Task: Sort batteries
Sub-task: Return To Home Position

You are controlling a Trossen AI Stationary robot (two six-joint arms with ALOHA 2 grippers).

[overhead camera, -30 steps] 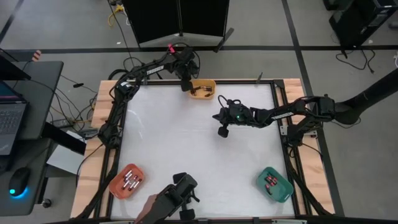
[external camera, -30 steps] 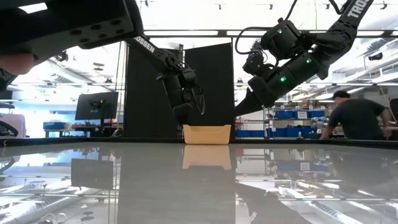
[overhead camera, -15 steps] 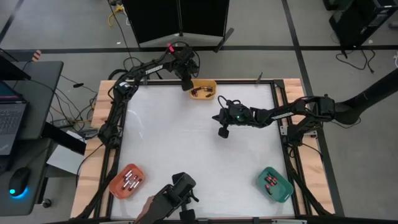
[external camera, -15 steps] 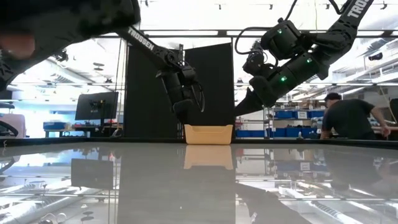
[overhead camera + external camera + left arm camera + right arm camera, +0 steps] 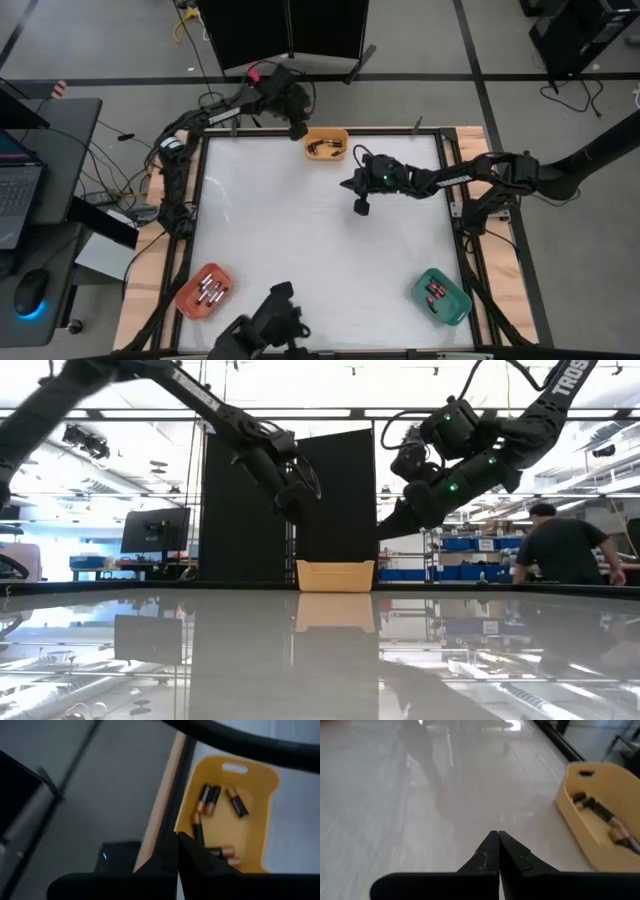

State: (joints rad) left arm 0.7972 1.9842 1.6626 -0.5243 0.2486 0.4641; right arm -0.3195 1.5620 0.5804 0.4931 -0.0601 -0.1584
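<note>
Several dark batteries with copper ends [image 5: 210,800] lie in the yellow bin [image 5: 326,144] at the table's far edge; they also show in the right wrist view [image 5: 600,815]. My left gripper [image 5: 298,130] is shut and empty, up in the air just left of that bin, over the table's far edge [image 5: 177,840]. My right gripper [image 5: 361,207] is shut and empty above the table, on the near right of the yellow bin [image 5: 497,837]. Silver batteries lie in the orange bin [image 5: 206,291]. Batteries with red marks lie in the green bin [image 5: 441,296].
A dark device [image 5: 265,325] sits at the table's near edge. The wooden frame [image 5: 160,200] runs round the white tabletop. A person [image 5: 565,550] stands in the room behind the table's far right.
My left gripper has risen and drawn back toward the table's far edge, away from the yellow bin, still shut. The dark device at the near edge has shifted a little to the left, and the hand that was on it no longer shows.
</note>
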